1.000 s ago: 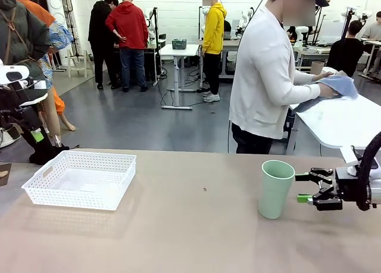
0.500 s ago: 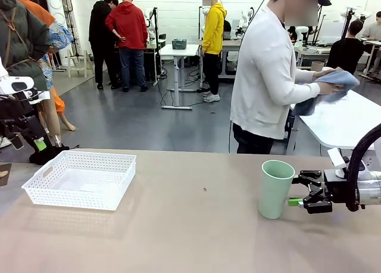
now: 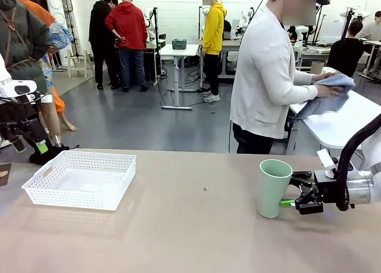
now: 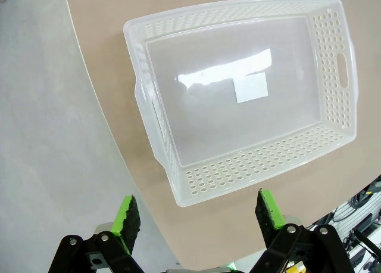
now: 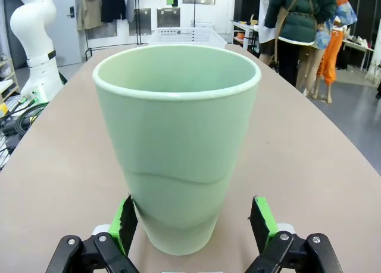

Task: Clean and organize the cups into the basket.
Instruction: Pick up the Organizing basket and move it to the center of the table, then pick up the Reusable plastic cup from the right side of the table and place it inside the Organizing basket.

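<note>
Presently mint cup point(image 5: 177, 142) upright between right gripper point(image 5: 194, 219) wide-spread jaws, low on body; left gripper point(image 4: 197, 208) wide, beside basket point(image 4: 250, 163).

We get bright, even overhead room light, no hard shadows; just soft shade on the beige tabletop point(image 3: 196, 225) near the shallow white lattice plastic basket point(image 3: 77, 198). Glare patch on its glossy floor in left wrist view. Wrist pics bend at edges; pale mint green tapered cup point(image 5: 178, 148) sharp, bkgd softer.
</note>
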You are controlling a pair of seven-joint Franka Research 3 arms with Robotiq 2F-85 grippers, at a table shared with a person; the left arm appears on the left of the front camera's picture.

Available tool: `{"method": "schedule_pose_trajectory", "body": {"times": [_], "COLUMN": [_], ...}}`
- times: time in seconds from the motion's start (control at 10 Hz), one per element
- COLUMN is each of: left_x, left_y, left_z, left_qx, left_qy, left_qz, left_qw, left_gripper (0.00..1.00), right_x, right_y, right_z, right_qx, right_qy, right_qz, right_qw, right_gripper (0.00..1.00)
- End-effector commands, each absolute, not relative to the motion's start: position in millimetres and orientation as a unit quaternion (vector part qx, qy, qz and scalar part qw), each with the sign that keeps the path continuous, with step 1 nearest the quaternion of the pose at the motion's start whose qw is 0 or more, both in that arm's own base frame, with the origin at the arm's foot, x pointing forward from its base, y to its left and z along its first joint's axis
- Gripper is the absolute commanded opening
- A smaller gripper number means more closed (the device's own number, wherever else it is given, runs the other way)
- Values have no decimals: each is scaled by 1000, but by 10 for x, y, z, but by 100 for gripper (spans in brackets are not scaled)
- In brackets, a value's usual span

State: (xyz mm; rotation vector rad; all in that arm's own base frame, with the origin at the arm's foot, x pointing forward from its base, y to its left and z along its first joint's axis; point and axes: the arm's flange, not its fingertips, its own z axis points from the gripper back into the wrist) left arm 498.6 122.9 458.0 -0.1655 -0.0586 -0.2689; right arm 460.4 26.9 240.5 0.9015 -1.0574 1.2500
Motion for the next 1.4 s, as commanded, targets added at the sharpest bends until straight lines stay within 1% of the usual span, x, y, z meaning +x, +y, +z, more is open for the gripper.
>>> {"method": "schedule_pose_trajectory", "body": {"times": [0.0, 0.5, 0.7, 1.3], "left_x": [5057, 5143, 5151, 5222], "left_y": [1247, 1196, 1150, 1134], "left_z": [4514, 4300, 4252, 4106], "left_qx": [-74, -62, -72, -63], "left_qy": [-26, -2, 15, 14], "left_qz": [-138, -134, -145, -147], "left_qw": [987, 989, 987, 987], "left_gripper": [100, 100, 100, 100], "right_x": [4659, 4632, 4619, 4569], "right_y": [361, 606, 675, 854], "right_z": [2328, 2195, 2205, 2182], "right_qx": [388, 416, 417, 434], "right_qy": [-455, -422, -424, -420], "right_qz": [545, 559, 565, 579], "right_qw": [588, 580, 572, 548], "right_gripper": [100, 100, 100, 100]}}
